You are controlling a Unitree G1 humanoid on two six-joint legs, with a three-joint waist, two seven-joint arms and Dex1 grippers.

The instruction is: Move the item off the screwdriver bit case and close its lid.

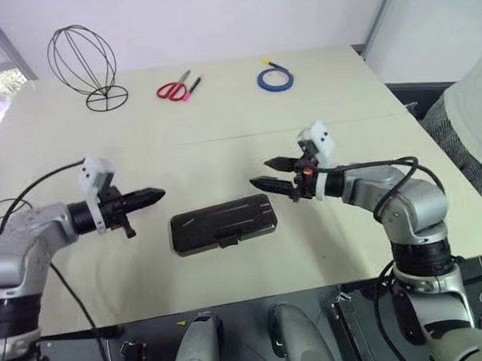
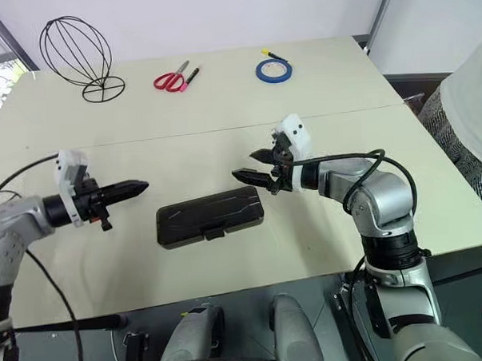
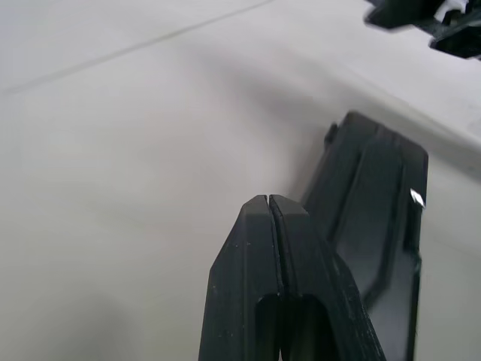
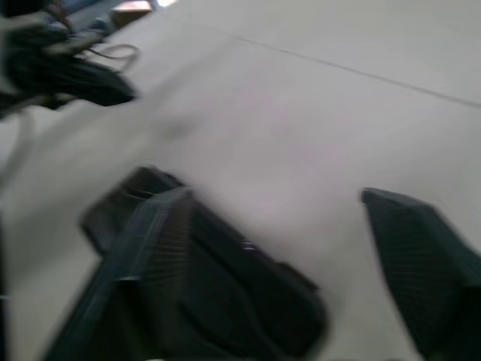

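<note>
Dark grey bit case lies on the bench, lid closed. Left tool is pinched together, empty. Right tool is spread apart, empty.

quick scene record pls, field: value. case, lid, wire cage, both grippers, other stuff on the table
case: dark bit case flat on the table, between the two grippers
lid: down over the case
wire cage: standing at the table's far left corner, well away from the case
left gripper: shut, empty, left of the case
right gripper: open, empty, over the case's right end
other: red scissors, blue tape roll at the far side
</note>
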